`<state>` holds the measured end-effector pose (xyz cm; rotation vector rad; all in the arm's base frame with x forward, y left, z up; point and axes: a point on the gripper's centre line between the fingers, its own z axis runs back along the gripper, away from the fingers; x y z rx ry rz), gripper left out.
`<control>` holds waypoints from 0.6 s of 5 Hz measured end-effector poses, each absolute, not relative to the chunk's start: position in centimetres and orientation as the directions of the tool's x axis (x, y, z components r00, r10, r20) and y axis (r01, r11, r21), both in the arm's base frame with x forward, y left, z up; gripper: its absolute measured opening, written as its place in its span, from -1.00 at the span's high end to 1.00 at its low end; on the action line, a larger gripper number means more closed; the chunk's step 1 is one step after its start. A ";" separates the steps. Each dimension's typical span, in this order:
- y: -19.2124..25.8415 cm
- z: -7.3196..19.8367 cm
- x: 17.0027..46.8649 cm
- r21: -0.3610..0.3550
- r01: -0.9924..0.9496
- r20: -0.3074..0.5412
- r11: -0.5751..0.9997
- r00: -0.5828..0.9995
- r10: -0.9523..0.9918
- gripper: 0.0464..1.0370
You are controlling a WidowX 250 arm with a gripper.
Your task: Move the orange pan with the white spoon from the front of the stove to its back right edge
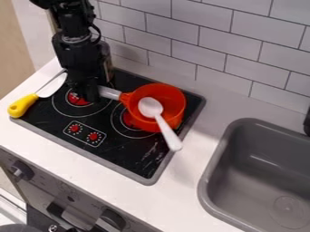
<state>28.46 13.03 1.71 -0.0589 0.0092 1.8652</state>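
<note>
The pincer (92, 94) is by the handle (110, 93), ten o'clock of the pot (173, 96); its grip, I cannot tell. Level handling best steadies the spoon (166, 127), leaning toward five.

the camera looks down at a slant from high up, on the front side of the spoon (163, 123). it faces the tile wall (212, 43) behind the spoon, turned a bit to the left. it is near enough that the stove top (130, 156) around the spoon looks big, with part of the sink (260, 170) to the spoon's right.
</note>
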 end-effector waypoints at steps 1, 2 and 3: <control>12.6 1.7 28.9 -0.031 -0.929 -0.043 -0.370 -0.368 0.929 0.37; 12.2 1.5 29.4 -0.060 -0.907 -0.031 -0.417 -0.416 0.909 0.37; 12.0 1.5 29.6 -0.064 -0.891 -0.035 -0.450 -0.448 0.893 0.37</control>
